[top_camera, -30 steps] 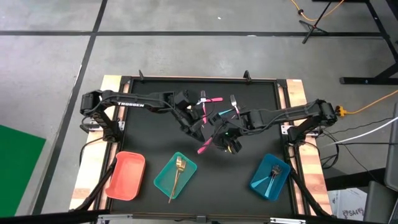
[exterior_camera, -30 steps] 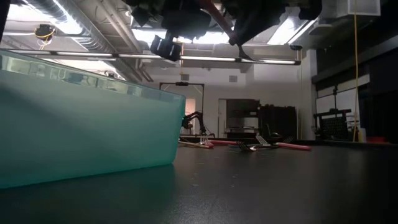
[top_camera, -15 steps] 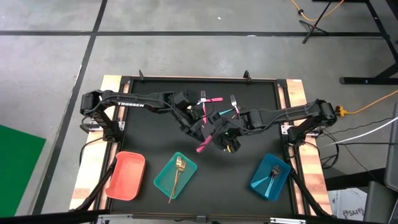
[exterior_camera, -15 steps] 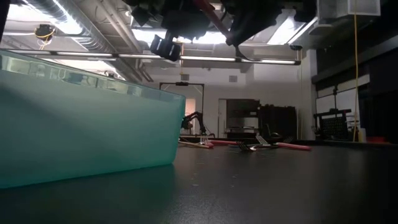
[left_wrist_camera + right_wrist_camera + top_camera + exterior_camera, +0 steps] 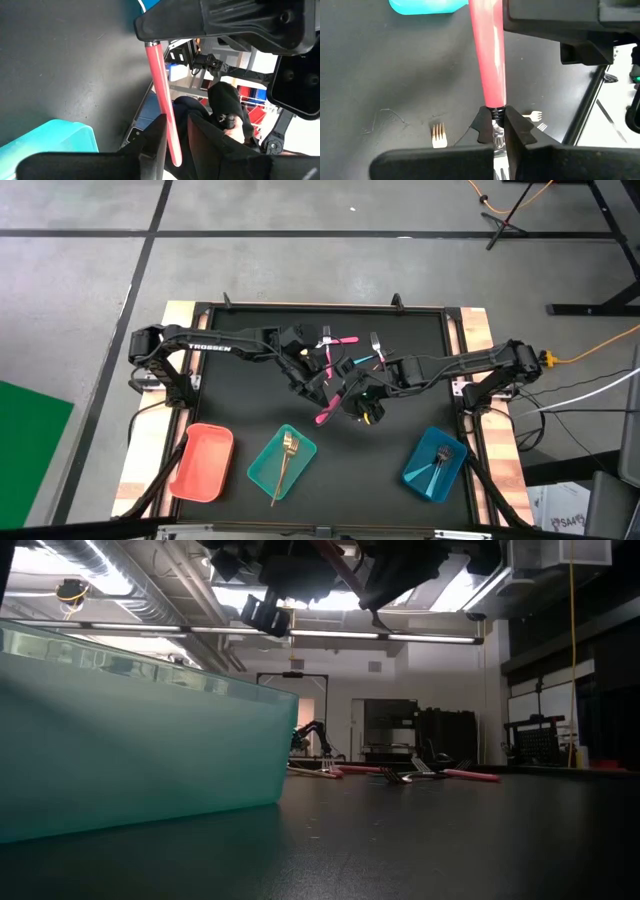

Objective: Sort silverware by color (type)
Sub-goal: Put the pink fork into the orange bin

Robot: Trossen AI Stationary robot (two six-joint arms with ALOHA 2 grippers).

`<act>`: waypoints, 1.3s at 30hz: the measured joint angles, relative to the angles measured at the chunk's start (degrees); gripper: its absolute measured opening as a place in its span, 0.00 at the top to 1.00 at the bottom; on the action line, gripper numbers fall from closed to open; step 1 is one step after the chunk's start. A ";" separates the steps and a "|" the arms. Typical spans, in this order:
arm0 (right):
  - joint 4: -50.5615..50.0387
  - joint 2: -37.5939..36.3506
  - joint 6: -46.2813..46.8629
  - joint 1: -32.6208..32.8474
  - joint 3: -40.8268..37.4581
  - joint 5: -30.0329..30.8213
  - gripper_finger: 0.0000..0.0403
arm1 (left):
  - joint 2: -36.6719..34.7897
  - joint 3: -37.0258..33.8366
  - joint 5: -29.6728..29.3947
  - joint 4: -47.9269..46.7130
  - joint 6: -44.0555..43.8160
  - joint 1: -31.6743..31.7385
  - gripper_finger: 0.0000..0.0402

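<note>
Barely anything shifts: from above, I see the pink-handled utensil point(image 5: 327, 412) a touch nearer the left gripper point(image 5: 326, 390), mid-table. My left wrist view shows those fingers open around its handle; my right wrist view shows the right gripper point(image 5: 496, 131) pinching its silver neck.

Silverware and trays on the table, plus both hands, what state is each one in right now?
Pink utensil: lifted, held by right hand.
Left hand: open around handle.
Right hand: shut on neck.
Pink tray: empty.
Teal tray: holds gold utensil.
Blue tray: holds utensils.
</note>
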 joint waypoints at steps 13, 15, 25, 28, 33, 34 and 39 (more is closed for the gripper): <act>-0.93 -0.07 4.80 -0.07 0.30 0.48 0.99 | 0.07 0.00 -5.20 0.00 -0.29 0.00 0.82; -0.99 -0.07 4.90 -0.07 0.30 0.48 0.99 | 0.07 0.00 -5.18 0.03 -0.30 0.00 0.82; 0.00 -0.07 6.54 -0.07 0.28 0.46 0.99 | 0.07 0.00 -5.57 0.04 -0.29 -0.07 0.82; 0.37 -0.07 6.54 -0.04 0.26 0.46 0.99 | 0.07 0.00 -5.62 0.02 -0.08 -0.07 0.82; 0.35 -0.07 6.54 -0.04 0.23 0.45 0.99 | 0.07 0.00 -5.57 0.04 -0.05 -0.07 0.82; 0.37 -0.07 6.54 -0.04 0.23 0.46 0.99 | 0.07 0.00 -5.57 0.04 -0.05 -0.07 0.82; 0.37 -0.07 6.52 -0.04 0.21 0.44 0.99 | 0.07 0.00 -5.55 0.04 0.01 -0.07 0.83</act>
